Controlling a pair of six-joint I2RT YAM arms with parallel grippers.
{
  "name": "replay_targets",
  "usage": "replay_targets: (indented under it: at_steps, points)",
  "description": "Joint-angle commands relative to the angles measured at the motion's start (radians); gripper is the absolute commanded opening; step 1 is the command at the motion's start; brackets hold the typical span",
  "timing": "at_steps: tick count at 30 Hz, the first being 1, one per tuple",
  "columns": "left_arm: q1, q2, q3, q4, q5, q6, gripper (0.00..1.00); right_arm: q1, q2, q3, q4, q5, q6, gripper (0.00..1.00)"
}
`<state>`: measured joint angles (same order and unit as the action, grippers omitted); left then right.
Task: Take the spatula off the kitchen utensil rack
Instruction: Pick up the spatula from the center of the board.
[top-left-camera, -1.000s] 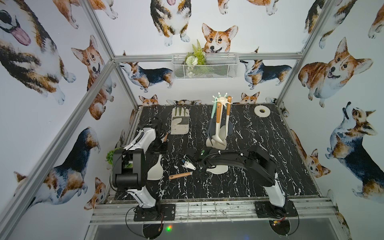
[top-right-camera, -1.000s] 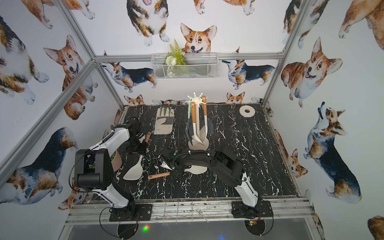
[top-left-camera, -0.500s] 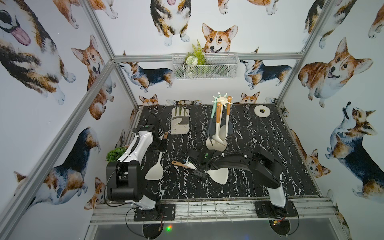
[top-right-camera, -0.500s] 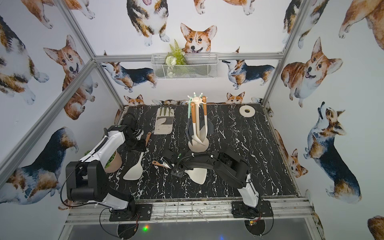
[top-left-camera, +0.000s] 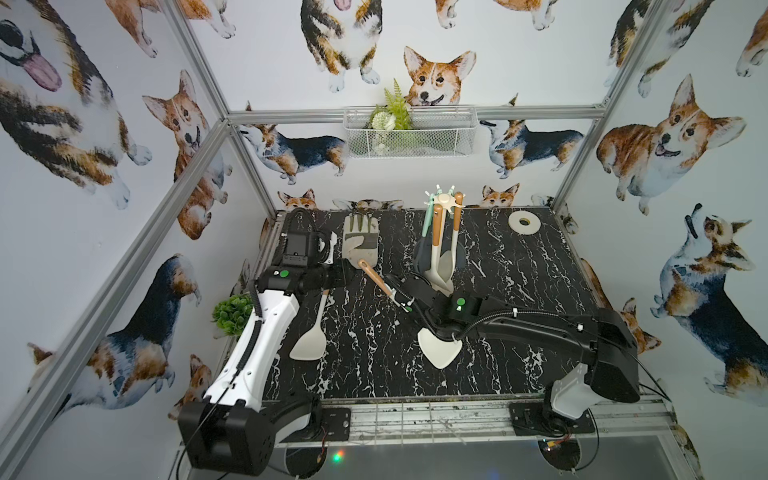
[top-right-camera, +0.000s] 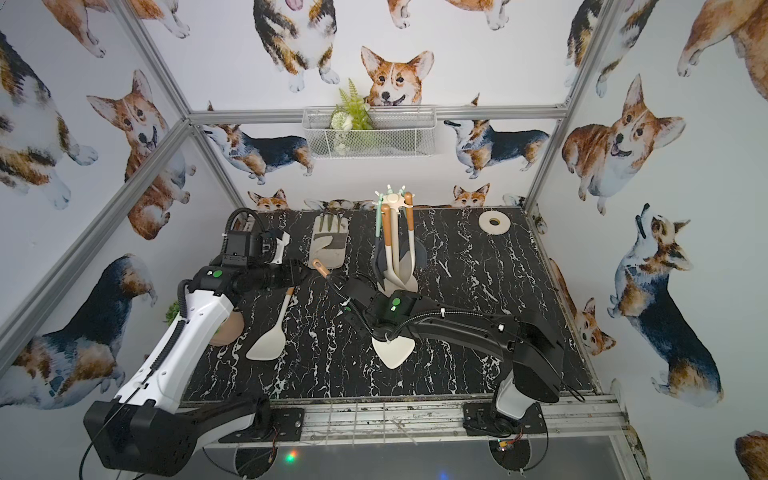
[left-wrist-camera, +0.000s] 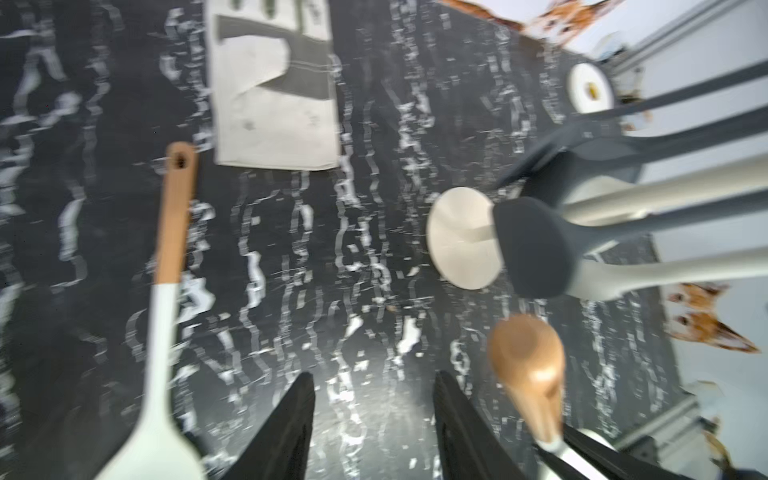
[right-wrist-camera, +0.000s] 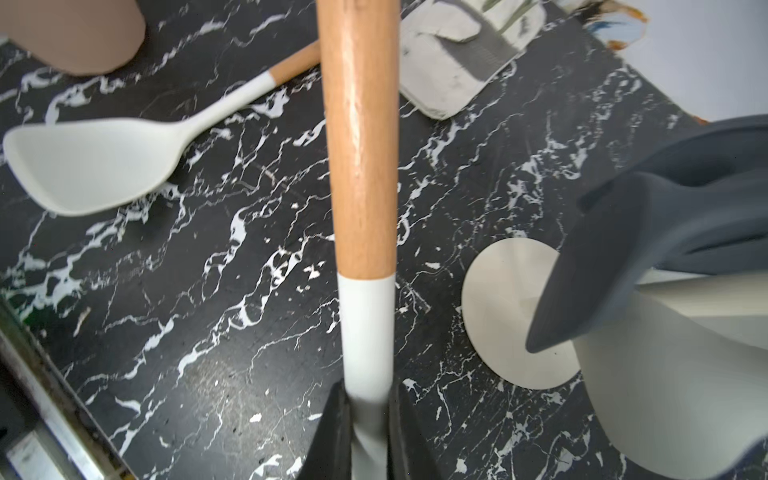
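Since a second ago the wooden-handled white silicone spatula (top-left-camera: 439, 350) is swung handle-up over the black marbled tabletop (top-left-camera: 365, 374), clamped by the right fingers (right-wrist-camera: 332, 440), already lifted from the table in front of the tall cream utensil rack (top-left-camera: 444, 200), with only set-down judged left, while the left fingers (left-wrist-camera: 291, 424) are spread empty.

a grey work glove (top-left-camera: 360, 241) is laid flat at the upper centre of a black marble table (top-left-camera: 519, 282); a white tape roll (top-left-camera: 524, 222) is seen at its upper right corner. a wire basket (top-left-camera: 440, 141) holding a fern (top-left-camera: 395, 108) is hung above. a white spoon (top-left-camera: 308, 343) is laid left of centre, near a small green plant (top-left-camera: 233, 313).
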<state>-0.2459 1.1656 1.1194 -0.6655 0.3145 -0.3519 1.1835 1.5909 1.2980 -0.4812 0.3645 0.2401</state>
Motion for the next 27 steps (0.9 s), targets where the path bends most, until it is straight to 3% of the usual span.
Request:
replay_targets:
  at_steps: [1, 11, 12, 14, 16, 17, 19, 20, 22, 23, 27]
  points:
    - [-0.182, -0.057, -0.085, 0.317, -0.005, -0.232, 0.58, 0.002, -0.031, -0.017, 0.090, 0.082, 0.083, 0.00]
    - [-0.221, 0.027, -0.151, 0.578, 0.090, -0.337, 0.57, -0.004, -0.115, -0.074, 0.173, -0.004, 0.127, 0.00]
    - [-0.221, 0.033, -0.151, 0.592, 0.097, -0.340, 0.51, -0.005, -0.121, -0.081, 0.180, -0.006, 0.128, 0.00]
    - [-0.222, 0.042, -0.145, 0.609, 0.112, -0.336, 0.25, -0.010, -0.146, -0.103, 0.199, -0.023, 0.134, 0.00]
    - [-0.220, 0.041, -0.131, 0.601, 0.121, -0.313, 0.06, -0.022, -0.163, -0.114, 0.209, -0.065, 0.137, 0.00]
    - [-0.219, 0.040, -0.124, 0.596, 0.125, -0.301, 0.01, -0.042, -0.177, -0.126, 0.222, -0.116, 0.142, 0.04]
    - [-0.213, 0.033, -0.098, 0.564, 0.141, -0.244, 0.00, -0.086, -0.201, -0.148, 0.242, -0.240, 0.154, 0.25]
    - [-0.208, 0.030, -0.084, 0.544, 0.152, -0.216, 0.00, -0.128, -0.221, -0.166, 0.260, -0.346, 0.173, 0.41]
    - [-0.187, 0.021, -0.053, 0.508, 0.202, -0.151, 0.00, -0.235, -0.275, -0.216, 0.306, -0.602, 0.210, 0.59]
    - [-0.172, 0.017, -0.039, 0.494, 0.241, -0.122, 0.00, -0.276, -0.300, -0.234, 0.309, -0.696, 0.212, 0.62]
    - [-0.068, 0.001, 0.005, 0.524, 0.545, -0.032, 0.00, -0.315, -0.326, -0.243, 0.204, -0.814, 0.119, 0.70]
